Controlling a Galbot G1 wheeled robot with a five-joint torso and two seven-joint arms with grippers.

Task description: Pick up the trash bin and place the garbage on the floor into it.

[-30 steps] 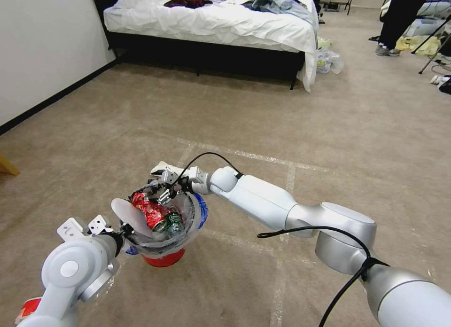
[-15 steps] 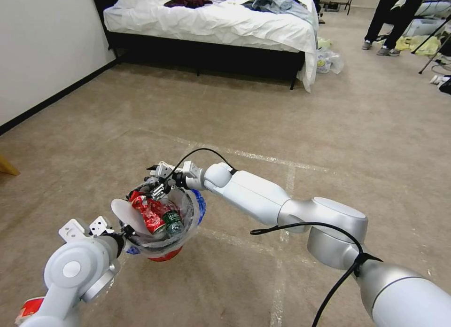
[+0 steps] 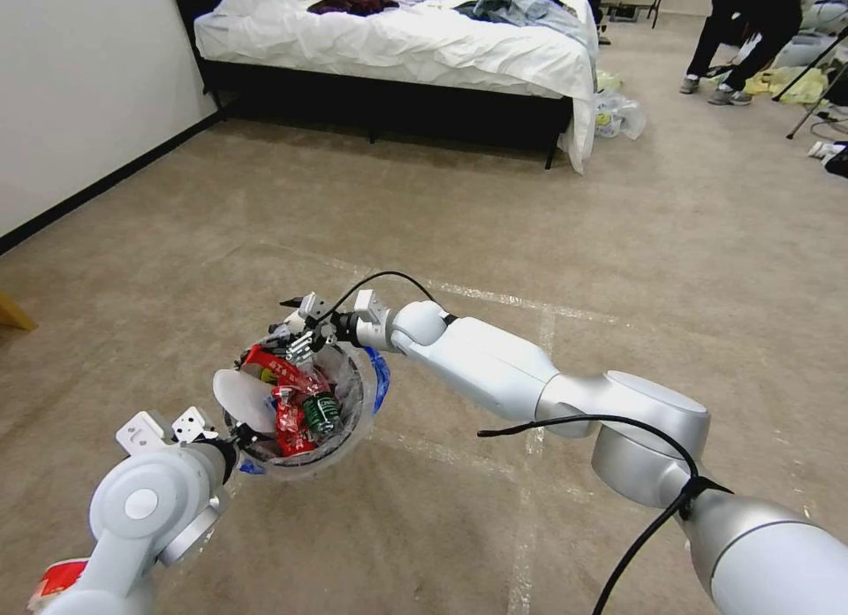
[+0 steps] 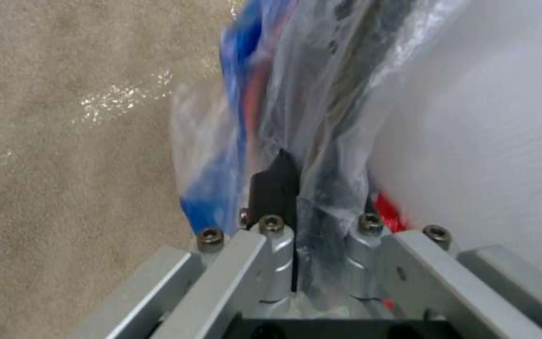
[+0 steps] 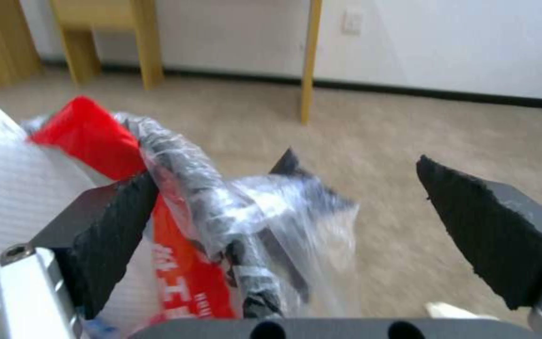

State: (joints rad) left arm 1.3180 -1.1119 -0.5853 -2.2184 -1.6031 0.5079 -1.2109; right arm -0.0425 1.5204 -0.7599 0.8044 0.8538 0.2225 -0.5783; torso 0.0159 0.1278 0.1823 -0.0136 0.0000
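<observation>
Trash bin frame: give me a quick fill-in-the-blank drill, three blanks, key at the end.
1. The left gripper is shut on the ____ of the trash bin.
2. The right gripper, over the bin's far rim, has its fingers ____.
3. The green-labelled bottle lies ____ the bin, beside a red snack wrapper.

Missing words: rim; open; inside

Glossy clear plastic bag [image 3: 352, 394], matt short-pile carpet floor [image 3: 671, 244], shiny tape lines [image 3: 495, 294], crinkly red wrappers [image 3: 287, 403]

Bed [image 3: 406, 45] w/ clothes [image 3: 521, 7] — wall [image 3: 79, 85]
</observation>
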